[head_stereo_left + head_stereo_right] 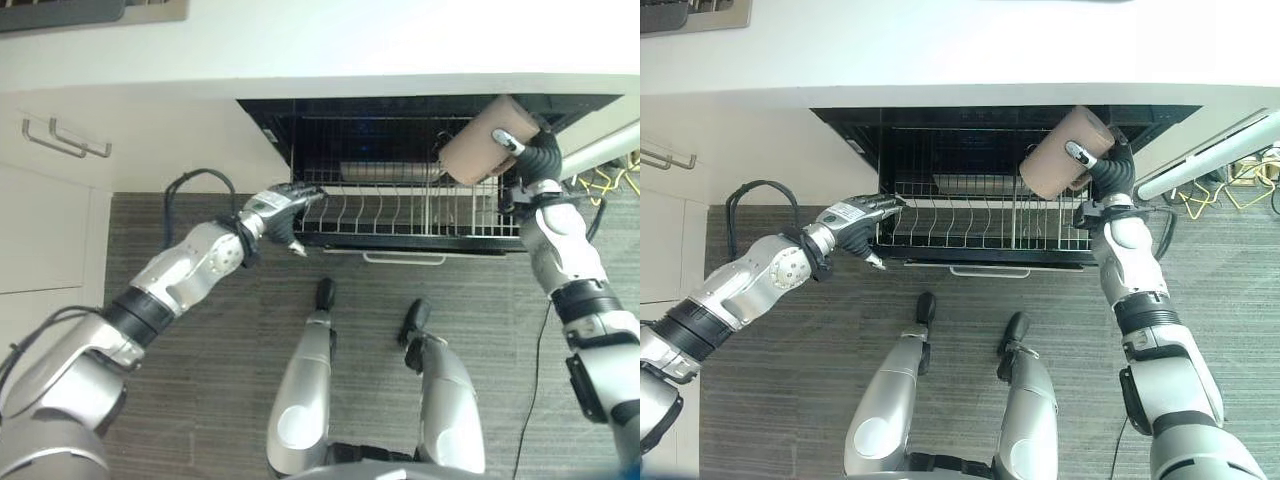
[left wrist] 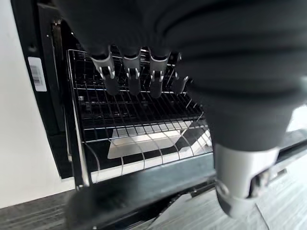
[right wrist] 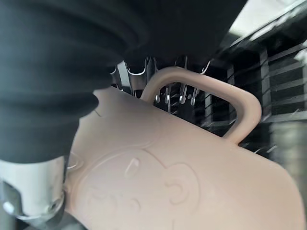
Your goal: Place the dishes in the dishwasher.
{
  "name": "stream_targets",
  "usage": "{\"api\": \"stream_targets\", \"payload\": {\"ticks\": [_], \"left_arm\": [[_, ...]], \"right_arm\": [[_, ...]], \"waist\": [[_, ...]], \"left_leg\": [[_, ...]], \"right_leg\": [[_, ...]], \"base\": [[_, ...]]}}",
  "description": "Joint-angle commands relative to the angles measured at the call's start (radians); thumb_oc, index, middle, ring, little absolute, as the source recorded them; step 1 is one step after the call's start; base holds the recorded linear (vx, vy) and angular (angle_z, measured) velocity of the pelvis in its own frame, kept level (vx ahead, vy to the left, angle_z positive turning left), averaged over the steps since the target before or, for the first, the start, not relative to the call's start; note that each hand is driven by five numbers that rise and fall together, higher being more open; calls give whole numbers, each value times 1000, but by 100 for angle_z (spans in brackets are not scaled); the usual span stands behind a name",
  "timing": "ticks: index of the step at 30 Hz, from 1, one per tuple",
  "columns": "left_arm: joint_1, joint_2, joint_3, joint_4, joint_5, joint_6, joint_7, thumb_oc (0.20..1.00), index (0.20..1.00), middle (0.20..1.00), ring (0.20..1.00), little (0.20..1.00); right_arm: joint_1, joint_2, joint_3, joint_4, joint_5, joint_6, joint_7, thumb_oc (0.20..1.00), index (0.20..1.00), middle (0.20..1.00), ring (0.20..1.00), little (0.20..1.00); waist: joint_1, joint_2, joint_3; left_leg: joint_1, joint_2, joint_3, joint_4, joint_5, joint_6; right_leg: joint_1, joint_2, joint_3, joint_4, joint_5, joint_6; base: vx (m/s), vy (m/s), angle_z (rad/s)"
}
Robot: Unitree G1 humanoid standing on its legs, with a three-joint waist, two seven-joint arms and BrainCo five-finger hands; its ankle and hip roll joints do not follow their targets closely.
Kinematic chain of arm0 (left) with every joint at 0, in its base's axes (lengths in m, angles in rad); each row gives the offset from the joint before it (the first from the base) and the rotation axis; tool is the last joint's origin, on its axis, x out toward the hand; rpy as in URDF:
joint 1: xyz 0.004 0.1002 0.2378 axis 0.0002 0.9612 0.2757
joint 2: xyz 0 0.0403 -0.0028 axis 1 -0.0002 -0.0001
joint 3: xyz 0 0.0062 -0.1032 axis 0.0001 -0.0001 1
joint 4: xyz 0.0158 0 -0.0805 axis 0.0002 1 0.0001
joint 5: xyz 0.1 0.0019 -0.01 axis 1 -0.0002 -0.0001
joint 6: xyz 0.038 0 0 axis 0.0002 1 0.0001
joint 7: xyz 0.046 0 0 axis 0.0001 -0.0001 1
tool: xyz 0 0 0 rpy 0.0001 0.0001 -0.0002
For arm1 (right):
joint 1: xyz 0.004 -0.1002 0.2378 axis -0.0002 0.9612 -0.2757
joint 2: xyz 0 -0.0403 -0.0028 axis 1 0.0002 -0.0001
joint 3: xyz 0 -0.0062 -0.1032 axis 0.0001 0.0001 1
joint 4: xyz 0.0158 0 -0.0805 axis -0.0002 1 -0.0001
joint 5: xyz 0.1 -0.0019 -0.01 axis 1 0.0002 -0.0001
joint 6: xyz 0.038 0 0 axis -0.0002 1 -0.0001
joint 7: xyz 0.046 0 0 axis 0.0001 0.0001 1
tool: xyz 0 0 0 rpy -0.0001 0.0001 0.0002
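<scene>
Currently the right hand has its fingers curled around the body of a tan mug, held above the dishwasher rack. Mug looks rigid, light, smooth-walled; body seems the safest hold. Left hand, fingers relaxed, rests at the rack's corner.

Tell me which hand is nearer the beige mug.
Right. The right hand grips the beige mug above the rack's right side; the left hand is at the rack's left edge.

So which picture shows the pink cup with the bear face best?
The right wrist view: the pale pink plastic cup sits close, showing its handle and embossed bear face. Both eye views show it small, held by the right hand above the wire dishwasher rack.
</scene>
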Motion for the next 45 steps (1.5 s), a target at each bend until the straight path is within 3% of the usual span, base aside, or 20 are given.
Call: {"api": "stream_targets", "payload": {"ticks": [1,2,6,9,10,13,19,31,35,45], "left_arm": [[-13,35,10,-50,-1,-55,-24,1000,1000,1000,1000,1000],[-32,39,-7,-46,-3,-71,-36,1000,1000,1000,1000,1000],[-54,45,-37,-56,0,-87,-57,1000,1000,1000,1000,1000],[-78,50,-64,-54,-4,-90,-66,1000,1000,1000,1000,1000],[-92,51,-82,-47,-7,-99,-67,1000,1000,1000,1000,1000],[-112,63,-103,-54,-20,-113,-82,1000,1000,1000,1000,1000],[-120,77,-120,-69,-32,-128,-105,1000,1000,1000,1000,1000],[-164,95,-133,-123,-10,-122,-158,1000,1000,1000,1000,1000],[-174,104,-136,-135,-21,-118,-164,1000,1000,1000,1000,1000],[-158,120,-119,-166,-39,-117,-143,1000,1000,1000,1000,1000]], "right_arm": [[-74,-62,1,-38,49,42,-5,200,200,200,200,200],[-95,-55,9,6,80,95,-8,200,200,200,200,200],[-123,-44,15,101,129,135,-70,200,200,200,200,200],[-167,-46,32,165,48,182,-80,200,200,200,200,200],[-195,-55,77,203,-4,238,-84,200,200,200,200,200],[-227,-75,136,242,-51,313,-59,200,200,200,200,200],[-320,-80,229,266,-132,417,-17,200,200,200,200,200],[-464,-114,363,283,-405,469,-16,200,200,200,200,200],[-494,-116,391,284,-351,489,-42,200,200,200,200,200],[-511,-117,375,351,-320,448,-78,200,200,200,200,200]], "waist": [[15,-22,-26],[18,-23,-26],[28,-21,-26],[33,-18,-26],[37,-17,-26],[41,-20,-26],[55,-25,-26],[67,-18,-26],[70,-12,-26],[76,17,-26]], "left_leg": [[4,3,43,11,-39,50],[-3,3,42,9,-32,51],[-7,3,42,5,-35,52],[-14,2,42,4,-34,52],[-15,3,44,1,-32,51],[-17,4,43,-1,-28,50],[-13,3,43,-1,-26,50],[-50,-3,41,8,-20,50],[-60,-6,40,15,-20,49],[-94,-11,41,22,-19,51]], "right_leg": [[54,-46,58,-26,21,72],[48,-45,56,-29,28,71],[47,-45,49,-27,25,72],[39,-43,47,-24,25,72],[40,-43,44,-26,25,73],[42,-41,40,-31,29,72],[48,-35,37,-31,32,72],[17,-41,28,-23,42,71],[9,-46,27,-19,43,70],[-30,-55,27,-1,36,65]], "base": [[-32,-61,2],[-23,-43,0],[-4,-31,4],[0,0,0],[0,0,0],[0,0,0],[0,0,0],[1,0,3],[0,0,0],[1,7,0]]}}
